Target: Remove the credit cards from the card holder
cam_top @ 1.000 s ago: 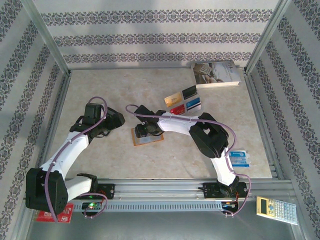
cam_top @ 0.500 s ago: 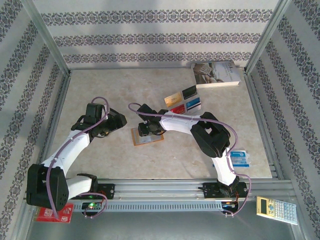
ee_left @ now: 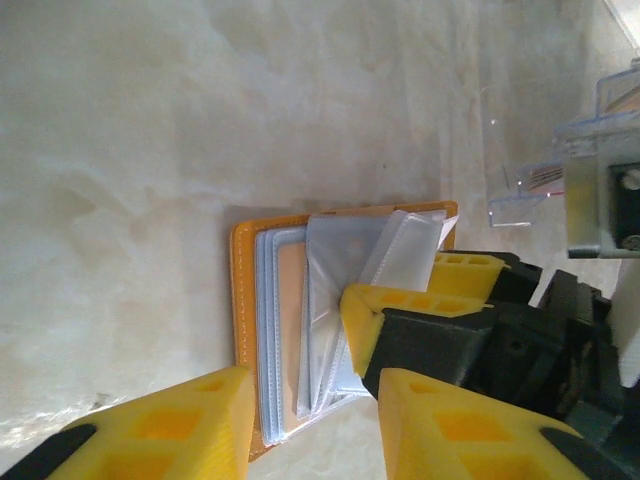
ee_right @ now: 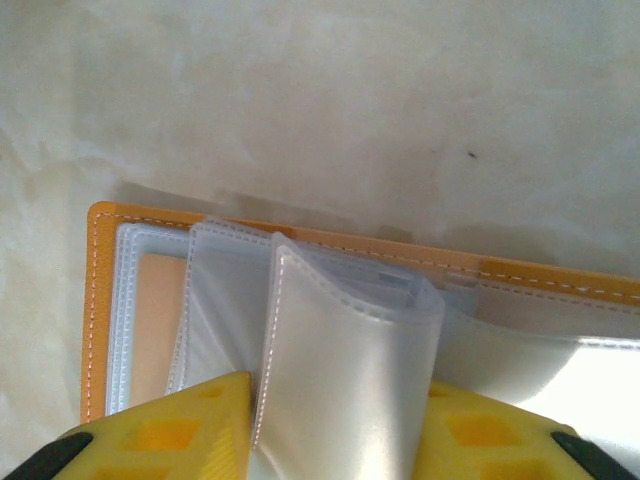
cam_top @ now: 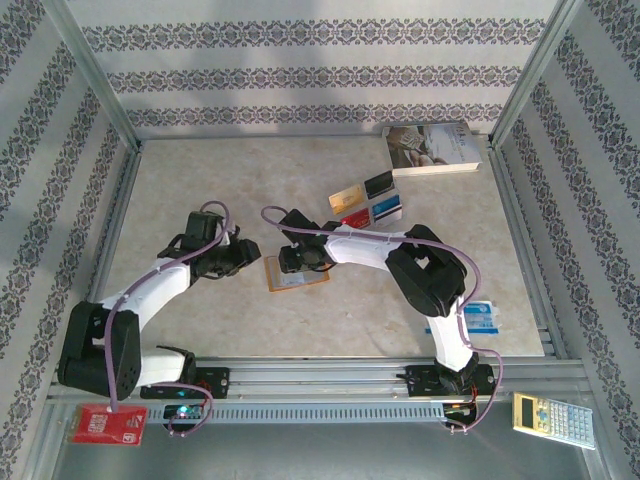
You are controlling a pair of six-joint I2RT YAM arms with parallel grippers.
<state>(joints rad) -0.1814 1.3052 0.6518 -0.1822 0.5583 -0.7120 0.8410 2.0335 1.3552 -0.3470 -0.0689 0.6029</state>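
Card holder open; right fingers pinch its clear sleeves; left fingers apart.

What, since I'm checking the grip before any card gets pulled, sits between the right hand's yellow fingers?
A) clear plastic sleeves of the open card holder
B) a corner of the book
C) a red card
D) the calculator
A: in the right wrist view, clear plastic sleeves rising from the open card holder fill the gap between the yellow fingers of the right hand.
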